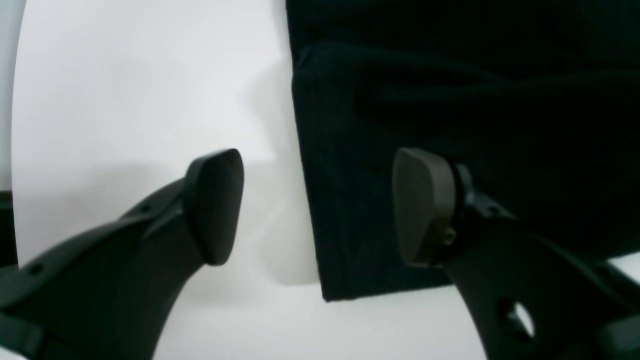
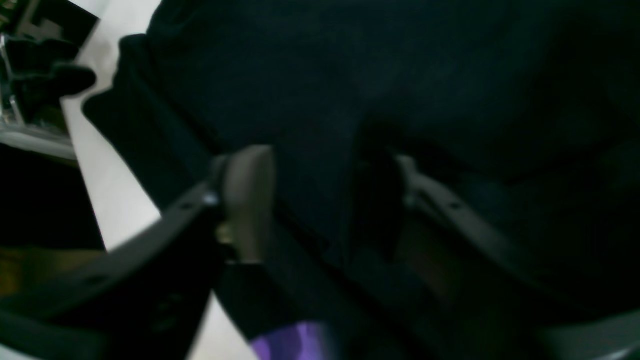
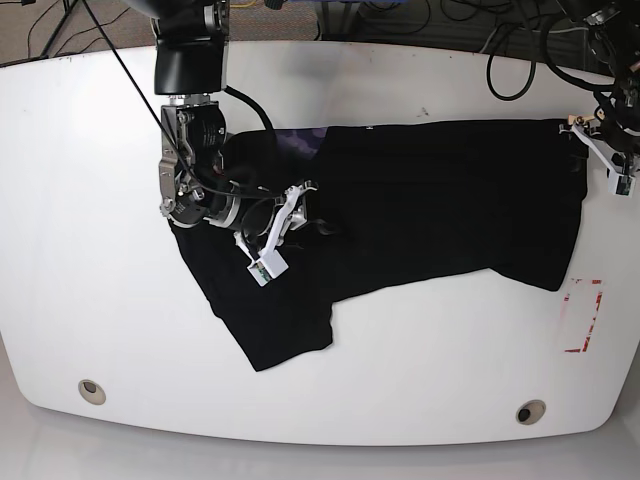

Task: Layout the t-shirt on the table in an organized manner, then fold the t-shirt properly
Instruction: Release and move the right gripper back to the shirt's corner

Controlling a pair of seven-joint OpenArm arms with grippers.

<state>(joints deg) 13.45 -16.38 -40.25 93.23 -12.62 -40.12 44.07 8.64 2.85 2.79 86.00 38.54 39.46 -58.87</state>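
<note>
1. Two grippers are working for me on one t-shirt [image 3: 440, 200], which is lying mostly spread on the table [image 3: 90, 150], with one side bunched and a sleeve sticking out.
2. I am looking at the right gripper [image 2: 320, 200] through its wrist view. Its jaws are standing partly apart with dark cloth between and under them, but the picture is blurry, so I cannot tell if it is pinching the cloth or only pressing on it.
3. I am watching the left gripper [image 1: 317, 205] too. Its jaws are standing wide apart and holding nothing. The shirt's straight edge and corner are lying right between its fingertips [image 1: 215, 205], down on the table.
4. I think the step now is smoothing the shirt flat before folding.
5. To do it well, I am planning to close the left gripper on just that corner, lift only a little, and pull away from the right gripper, slowly.
6. I am thinking the bunched cloth near the right gripper needs pulling out, so no lumps get folded in.
7. I am seeing no boxes, bins or bowls anywhere, so nothing is sitting inside anything.
</note>
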